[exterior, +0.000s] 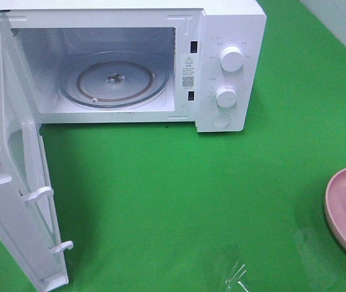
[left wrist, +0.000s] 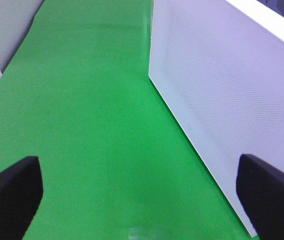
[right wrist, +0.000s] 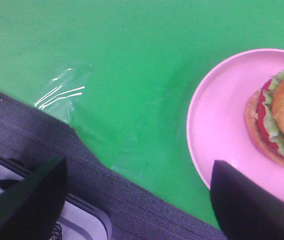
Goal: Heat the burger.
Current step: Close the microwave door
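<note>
With the microwave standing open, both the left gripper and the right gripper are hanging spread and empty — the right one should be reaching squarely over the burger on the pink plate — closing gently around the bun

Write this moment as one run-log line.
microwave: door open, empty | burger: on pink plate | left gripper: open | right gripper: open

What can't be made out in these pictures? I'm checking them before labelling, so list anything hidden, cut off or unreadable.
- Burger: cut off by the frame edge in the right wrist view; only a sliver shows on the pink plate in the high view.
- Microwave dial labels: too small to read in the high view.
- Microwave door: its front face is hidden in the left wrist view.
- Both arms: outside the high view.
</note>
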`<state>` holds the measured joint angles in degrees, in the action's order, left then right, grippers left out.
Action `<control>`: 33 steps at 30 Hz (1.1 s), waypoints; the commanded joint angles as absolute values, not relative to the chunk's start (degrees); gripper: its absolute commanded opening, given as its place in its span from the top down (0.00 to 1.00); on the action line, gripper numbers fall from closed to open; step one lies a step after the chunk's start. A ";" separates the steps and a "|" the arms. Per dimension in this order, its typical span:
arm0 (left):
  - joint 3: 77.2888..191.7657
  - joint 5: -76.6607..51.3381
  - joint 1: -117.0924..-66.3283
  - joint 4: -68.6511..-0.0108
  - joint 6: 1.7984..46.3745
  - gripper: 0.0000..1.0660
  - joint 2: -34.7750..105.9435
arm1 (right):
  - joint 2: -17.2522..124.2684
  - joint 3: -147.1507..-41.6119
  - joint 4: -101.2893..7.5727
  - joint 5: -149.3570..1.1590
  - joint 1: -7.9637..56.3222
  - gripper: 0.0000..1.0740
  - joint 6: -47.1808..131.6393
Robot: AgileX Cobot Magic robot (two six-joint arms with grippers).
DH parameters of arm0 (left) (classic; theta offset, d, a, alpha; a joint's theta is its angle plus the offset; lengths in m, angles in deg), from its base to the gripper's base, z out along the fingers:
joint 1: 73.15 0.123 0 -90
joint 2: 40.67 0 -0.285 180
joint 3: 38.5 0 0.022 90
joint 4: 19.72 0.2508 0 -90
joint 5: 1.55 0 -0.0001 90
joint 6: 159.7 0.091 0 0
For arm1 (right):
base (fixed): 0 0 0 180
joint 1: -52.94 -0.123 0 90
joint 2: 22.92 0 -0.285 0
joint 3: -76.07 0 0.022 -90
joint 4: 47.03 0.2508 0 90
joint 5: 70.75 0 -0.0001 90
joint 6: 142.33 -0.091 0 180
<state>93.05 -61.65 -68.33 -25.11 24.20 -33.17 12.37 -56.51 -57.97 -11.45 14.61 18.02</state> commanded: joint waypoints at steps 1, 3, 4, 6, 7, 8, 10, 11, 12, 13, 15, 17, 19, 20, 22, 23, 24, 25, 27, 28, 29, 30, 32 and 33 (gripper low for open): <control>92.87 -61.25 -68.22 -25.16 24.09 0.09 -34.32 | 8.53 -56.11 -57.29 -12.42 21.77 0.30 21.98; 92.87 -61.25 -68.22 -25.16 24.09 0.09 -34.32 | 6.53 -56.11 -56.31 -12.71 24.92 0.30 24.32; 92.87 -61.25 -68.22 -25.16 24.09 0.09 -34.32 | 6.53 -56.11 -56.31 -12.71 24.92 0.30 24.32; 92.87 -61.25 -68.22 -25.16 24.09 0.09 -34.32 | 4.06 -56.11 -54.99 -12.94 28.30 0.30 27.02; 92.87 -61.25 -68.22 -25.16 24.09 0.09 -34.32 | 2.74 -56.11 -54.31 -12.99 29.91 0.30 27.99; 92.87 -61.25 -68.22 -25.16 24.09 0.09 -34.32 | 0.17 -56.11 -53.22 -13.11 32.66 0.30 29.54; 92.87 -61.25 -68.22 -25.16 24.09 0.09 -34.32 | -2.70 -55.99 -51.96 -13.16 35.29 0.30 30.80; 92.87 -61.25 -68.22 -25.16 24.09 0.09 -34.32 | -2.70 -55.99 -51.96 -13.16 35.29 0.30 30.80; 92.87 -61.25 -68.22 -25.16 24.09 0.09 -34.32 | -5.05 -55.76 -51.10 -13.05 37.76 0.30 32.06; 92.87 -61.25 -68.22 -25.16 24.09 0.09 -34.32 | -7.97 -55.76 -50.35 -13.05 40.39 0.30 33.21; 92.87 -61.25 -68.22 -25.16 24.09 0.09 -34.32 | -9.40 -55.76 -50.12 -13.05 41.71 0.30 33.49; 92.87 -61.25 -68.22 -25.16 24.09 0.09 -34.32 | -12.32 -55.76 -50.12 -13.05 43.83 0.30 33.49; 92.87 -61.25 -68.22 -25.16 24.09 0.09 -34.32 | -14.73 -55.76 -50.12 -13.05 45.26 0.30 33.43; 92.87 -61.25 -68.22 -25.16 24.09 0.09 -34.32 | -17.02 -55.76 -50.12 -13.05 46.12 0.30 33.43; 92.87 -61.25 -68.22 -25.16 24.09 0.09 -34.32 | -16.97 -55.76 -50.12 -13.05 46.18 0.30 33.43; 92.87 -61.25 -68.22 -25.16 24.09 0.09 -34.32 | -16.97 -55.76 -50.12 -13.05 46.18 0.30 33.43; 92.87 -61.25 -68.22 -25.16 24.09 0.09 -34.43 | -16.91 -55.76 -50.07 -13.11 46.18 0.30 33.55; 92.87 -61.25 -68.22 -25.16 24.09 0.09 -34.37 | -16.91 -55.76 -50.12 -13.11 46.18 0.30 33.43; 92.87 -61.25 -68.22 -25.16 24.09 0.09 -34.32 | -16.91 -55.76 -50.12 -13.11 46.18 0.30 33.43; 92.87 -61.25 -68.22 -25.16 24.09 0.09 -34.32 | -16.91 -55.76 -50.12 -13.11 46.18 0.30 33.43; 92.87 -61.25 -68.22 -25.16 24.09 0.09 -34.32 | -16.91 -55.76 -50.12 -13.11 46.18 0.30 33.43; 92.87 -61.25 -68.22 -25.16 24.09 0.09 -34.32 | -16.91 -55.76 -50.12 -13.11 46.18 0.30 33.43; 92.87 -61.25 -68.22 -25.16 24.09 0.09 -34.32 | -16.91 -55.76 -50.12 -13.11 46.18 0.30 33.43; 92.87 -61.25 -68.22 -25.16 24.09 0.09 -34.32 | -16.91 -55.76 -50.12 -13.11 46.18 0.30 33.43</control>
